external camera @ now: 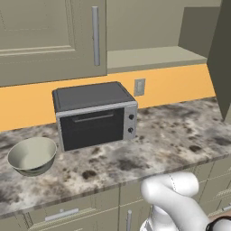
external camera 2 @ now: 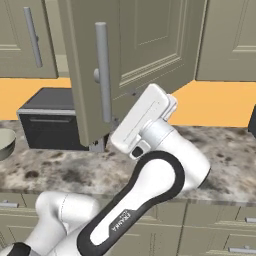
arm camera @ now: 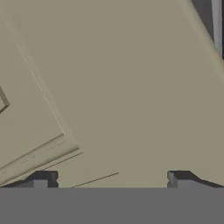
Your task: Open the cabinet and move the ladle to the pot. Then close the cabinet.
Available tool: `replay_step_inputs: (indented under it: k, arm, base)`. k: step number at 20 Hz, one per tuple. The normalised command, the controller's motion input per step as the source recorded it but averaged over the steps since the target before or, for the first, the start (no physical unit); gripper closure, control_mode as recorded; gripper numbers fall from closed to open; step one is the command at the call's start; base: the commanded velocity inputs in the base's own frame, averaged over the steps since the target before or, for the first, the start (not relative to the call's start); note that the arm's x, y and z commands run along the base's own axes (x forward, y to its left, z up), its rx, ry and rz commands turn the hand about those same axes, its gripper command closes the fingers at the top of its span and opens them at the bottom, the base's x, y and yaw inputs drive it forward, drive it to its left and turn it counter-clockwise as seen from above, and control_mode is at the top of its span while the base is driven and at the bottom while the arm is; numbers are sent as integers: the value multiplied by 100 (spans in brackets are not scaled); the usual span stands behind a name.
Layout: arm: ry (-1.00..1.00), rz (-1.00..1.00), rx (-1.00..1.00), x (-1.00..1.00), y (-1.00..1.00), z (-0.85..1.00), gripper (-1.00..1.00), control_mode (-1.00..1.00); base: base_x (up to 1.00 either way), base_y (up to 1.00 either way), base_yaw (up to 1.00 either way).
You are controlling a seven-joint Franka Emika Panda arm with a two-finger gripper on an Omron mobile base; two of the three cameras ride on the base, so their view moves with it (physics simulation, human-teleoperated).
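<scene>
Judging from how things lie, the task is at its last step, partly done: the cabinet (external camera 2: 145, 45) has one door swung well out over the counter (external camera 2: 225, 155), while its other door (external camera: 49, 40) sits shut. The open half shows a bare shelf (external camera: 153, 57) in the left base view (no ladle or pot can be made out there), so only shutting the open door appears to be left. The gripper (arm camera: 109, 179) is spread wide with nothing between its tips, which sit close against the door's face. The cabinet hangs on the wall above a toaster oven (external camera: 94, 115) and a bowl (external camera: 32, 155); its doors are grey-beige with recessed panels and long silver bar handles (external camera 2: 102, 72) running vertically.
</scene>
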Motion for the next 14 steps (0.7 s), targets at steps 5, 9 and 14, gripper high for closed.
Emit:
replay_step_inputs:
  k: [5, 9, 14]
  arm:
    - [-3, 13, 15, 2, 1, 13, -100, -100]
    - [-2, 12, 10, 9, 20, 5, -100, -100]
    - [0, 9, 1, 23, 47, 0, -100, -100]
  base:
    - [0, 0, 0]
    - [0, 0, 0]
    - [0, 0, 0]
